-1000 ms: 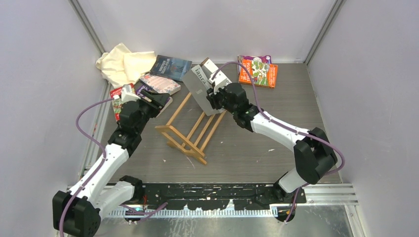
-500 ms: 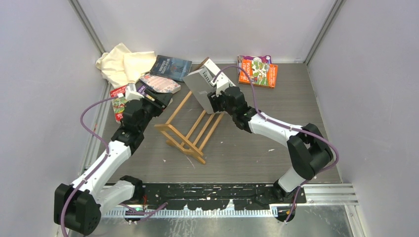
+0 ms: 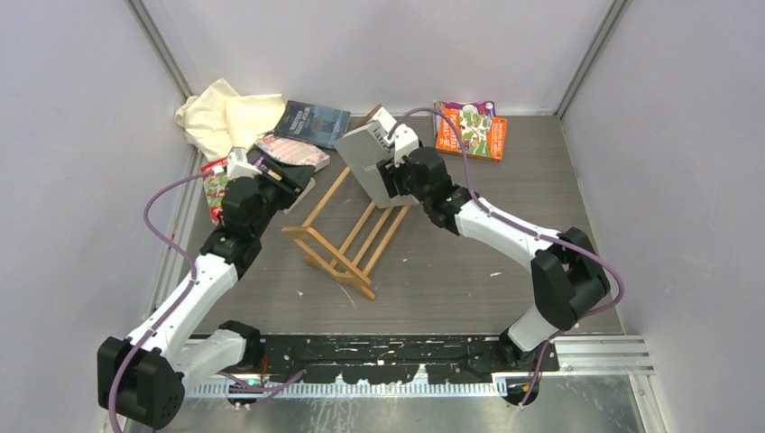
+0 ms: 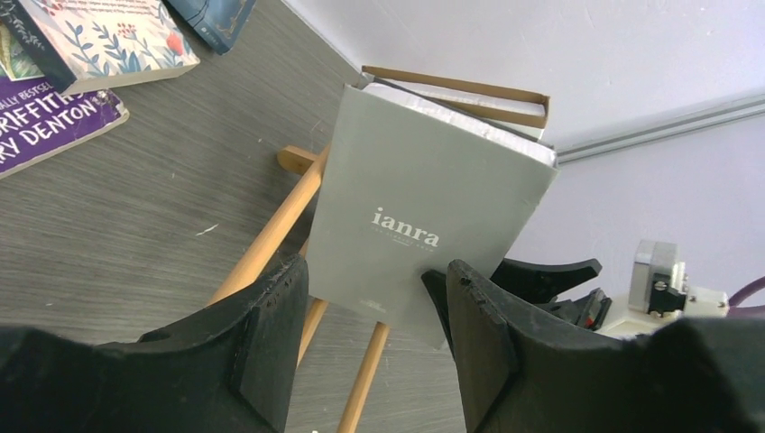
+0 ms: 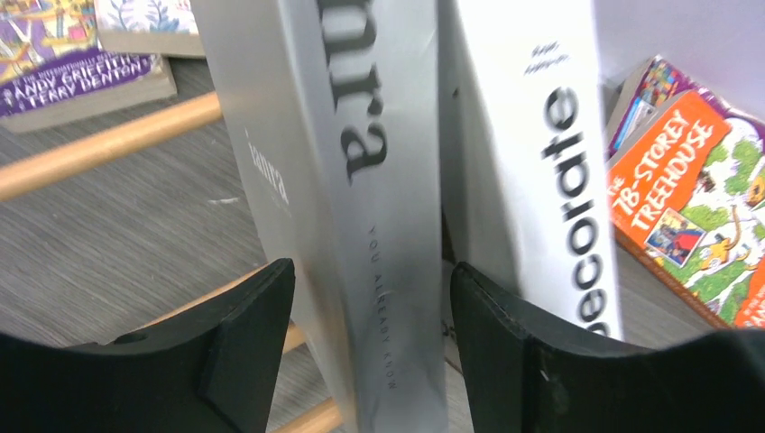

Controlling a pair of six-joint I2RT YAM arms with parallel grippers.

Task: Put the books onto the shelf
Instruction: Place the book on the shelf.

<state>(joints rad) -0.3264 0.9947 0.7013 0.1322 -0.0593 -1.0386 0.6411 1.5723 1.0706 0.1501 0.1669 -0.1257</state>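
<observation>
We find the shelf [image 3: 347, 239] lying mid-tabletop [image 3: 424, 289], its rails running from near to far and slanting a little to the right. At its far end stands the ianra book [image 3: 365, 167], tilted, with the Decorate book [image 5: 541, 180] just behind it. The right tool [image 5: 370, 334] straddles the ianra book's spine. The left tool [image 4: 377, 307] sits just left of the shelf. Left of the shelf lie a few flat books [image 3: 290, 152], with one more book [image 3: 312, 122] behind them and a cloth [image 3: 225, 117] in the far-left corner. A stack of books [image 3: 471, 131] lies far right, well apart from the shelf.
</observation>
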